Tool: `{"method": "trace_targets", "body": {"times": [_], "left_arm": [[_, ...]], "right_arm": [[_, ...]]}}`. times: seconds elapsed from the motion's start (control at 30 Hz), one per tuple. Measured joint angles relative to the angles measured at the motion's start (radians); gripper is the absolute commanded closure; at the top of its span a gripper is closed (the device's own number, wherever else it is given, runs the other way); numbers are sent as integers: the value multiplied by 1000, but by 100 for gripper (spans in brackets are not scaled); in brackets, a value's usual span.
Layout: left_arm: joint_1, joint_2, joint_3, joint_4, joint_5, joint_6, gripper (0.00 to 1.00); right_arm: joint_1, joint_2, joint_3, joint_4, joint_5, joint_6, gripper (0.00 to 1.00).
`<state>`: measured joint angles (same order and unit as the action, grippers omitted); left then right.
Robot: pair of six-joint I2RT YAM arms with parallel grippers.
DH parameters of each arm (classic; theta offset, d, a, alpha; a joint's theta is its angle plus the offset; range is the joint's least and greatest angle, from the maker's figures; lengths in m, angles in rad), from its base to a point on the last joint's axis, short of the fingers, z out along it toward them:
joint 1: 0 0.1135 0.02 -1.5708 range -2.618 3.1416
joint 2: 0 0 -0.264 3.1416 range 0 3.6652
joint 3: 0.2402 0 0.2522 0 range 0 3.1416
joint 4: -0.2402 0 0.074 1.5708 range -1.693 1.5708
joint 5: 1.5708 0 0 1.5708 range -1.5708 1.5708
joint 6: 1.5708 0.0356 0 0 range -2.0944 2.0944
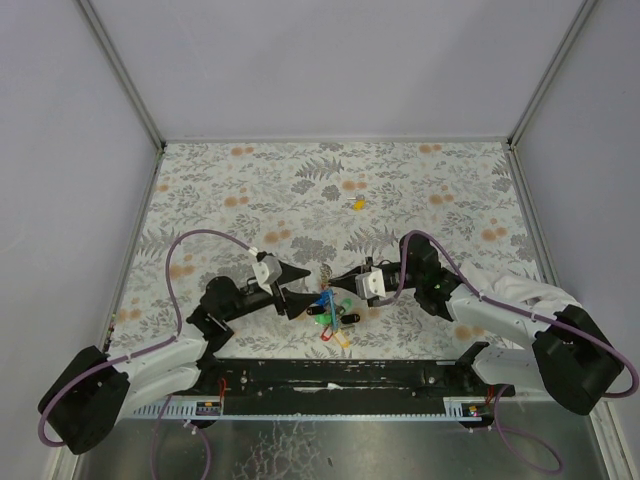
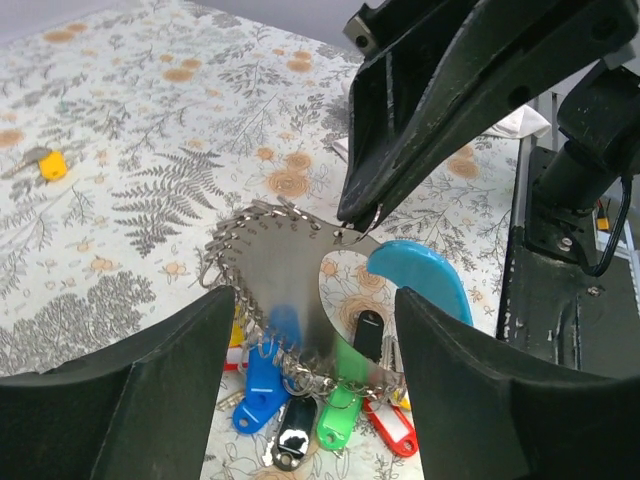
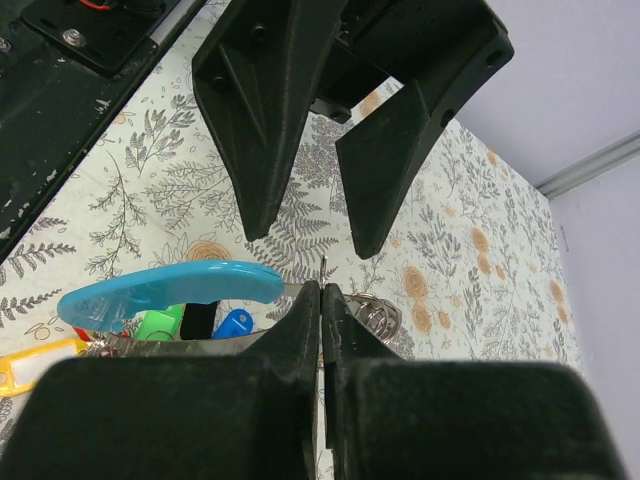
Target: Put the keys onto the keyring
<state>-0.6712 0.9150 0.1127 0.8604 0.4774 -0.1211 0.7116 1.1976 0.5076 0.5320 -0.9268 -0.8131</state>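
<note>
Beneath the left wrist, keys [image 2: 258, 395] crowd the keyring [image 2: 272, 265] distinctly; overhead merges them.

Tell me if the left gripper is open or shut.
Open: the left gripper has its fingers apart, the keys showing between them.

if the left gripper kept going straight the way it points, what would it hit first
Most likely the keyring, its shiny metal body right ahead of the open left gripper, keys bunched below. The right gripper, pinching its edge, comes just behind, though depth is hard to judge.
</note>
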Motion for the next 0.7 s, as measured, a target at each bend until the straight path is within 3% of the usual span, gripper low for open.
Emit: {"method": "trace_targets", "body": {"times": [0.37,0.7], "left_arm": [[0,24,5,48,86,138,45],[0,68,5,149,160,125,64]], "right_arm": [[0,-3,-2,40,-27,64,100],[2,60,-92,363,-64,311,100]]}}
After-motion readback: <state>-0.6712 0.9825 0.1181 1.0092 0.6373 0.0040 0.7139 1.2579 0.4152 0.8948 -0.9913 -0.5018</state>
